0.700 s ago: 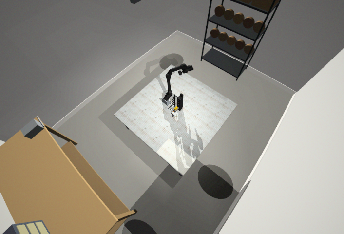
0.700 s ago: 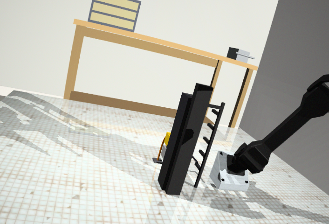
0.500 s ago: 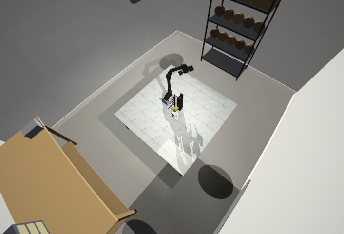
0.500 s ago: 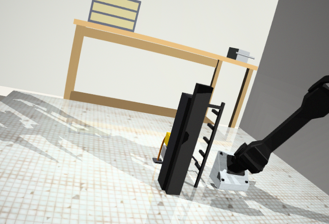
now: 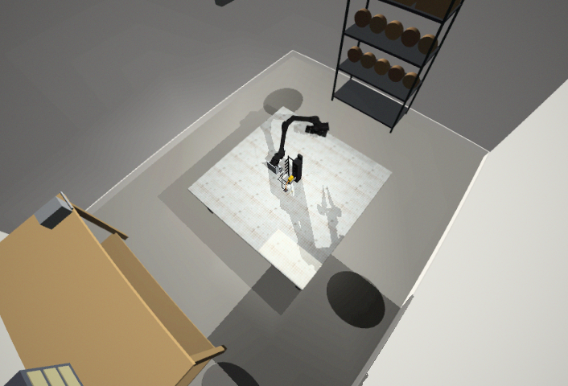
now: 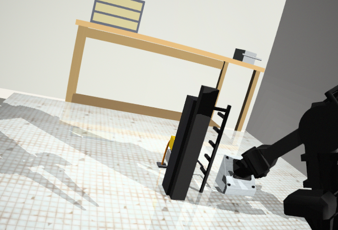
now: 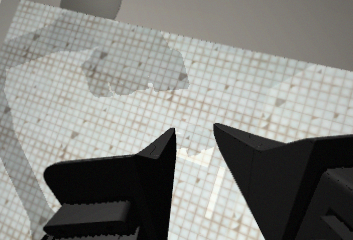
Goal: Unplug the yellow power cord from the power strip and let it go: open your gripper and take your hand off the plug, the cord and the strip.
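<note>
On surface: pale grid-tiled surface, square, glossy, streaked with shadows.
Room: grey walls; black shelving at 1 o'clock, wooden bench at 7 o'clock.
Power strip: tall black slab, upright at centre.
Yellow power cord: plugged into the strip's far side.
End effector: partly closed, gripping nothing, well apart from the strip.

A: Top view. Arm rises from its base on the tiled counter, elbow bent, claw held high toward the shelving rack.

B: Power strip?

A: Upright beside the base; yellow plug at its foot.
</note>
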{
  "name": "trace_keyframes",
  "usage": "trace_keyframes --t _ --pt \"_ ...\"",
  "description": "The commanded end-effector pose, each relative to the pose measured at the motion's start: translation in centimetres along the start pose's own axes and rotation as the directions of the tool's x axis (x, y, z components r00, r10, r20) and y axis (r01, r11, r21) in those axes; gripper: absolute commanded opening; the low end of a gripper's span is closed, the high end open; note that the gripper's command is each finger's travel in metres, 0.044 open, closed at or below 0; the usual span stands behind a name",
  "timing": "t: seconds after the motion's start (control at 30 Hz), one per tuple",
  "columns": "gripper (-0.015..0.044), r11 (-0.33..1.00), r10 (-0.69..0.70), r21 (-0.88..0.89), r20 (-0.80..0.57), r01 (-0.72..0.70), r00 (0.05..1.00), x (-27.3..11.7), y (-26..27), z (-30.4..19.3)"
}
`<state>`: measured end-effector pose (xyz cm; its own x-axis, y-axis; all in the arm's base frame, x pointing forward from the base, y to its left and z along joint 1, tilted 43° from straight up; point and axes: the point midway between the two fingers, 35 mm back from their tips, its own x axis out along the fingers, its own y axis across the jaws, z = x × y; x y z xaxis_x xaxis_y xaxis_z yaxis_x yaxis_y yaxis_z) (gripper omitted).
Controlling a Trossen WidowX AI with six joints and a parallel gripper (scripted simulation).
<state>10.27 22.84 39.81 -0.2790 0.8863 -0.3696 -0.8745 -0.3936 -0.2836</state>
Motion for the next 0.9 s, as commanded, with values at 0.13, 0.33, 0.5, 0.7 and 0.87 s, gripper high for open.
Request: trace_keyframes --t 0.13,0.33,0.5,0.7,0.87 --pt "0.0160 0.825 -0.115 0.526 -0.205 0.208 0.972 -1.7 -6.7 -10.7" --pt "0.0160 0.505 -0.146 0.784 -0.334 0.361 0.931 -4.5 -9.0 -18.9" --pt "0.0160 0.157 -0.143 0.882 -0.424 0.444 0.894 -7.4 -9.2 -25.7" --pt "0.0160 -0.295 -0.112 0.838 -0.508 0.460 0.854 -11.1 -7.4 -33.6" --pt "0.0160 -0.637 -0.068 0.665 -0.552 0.390 0.831 -14.0 -4.2 -39.6"
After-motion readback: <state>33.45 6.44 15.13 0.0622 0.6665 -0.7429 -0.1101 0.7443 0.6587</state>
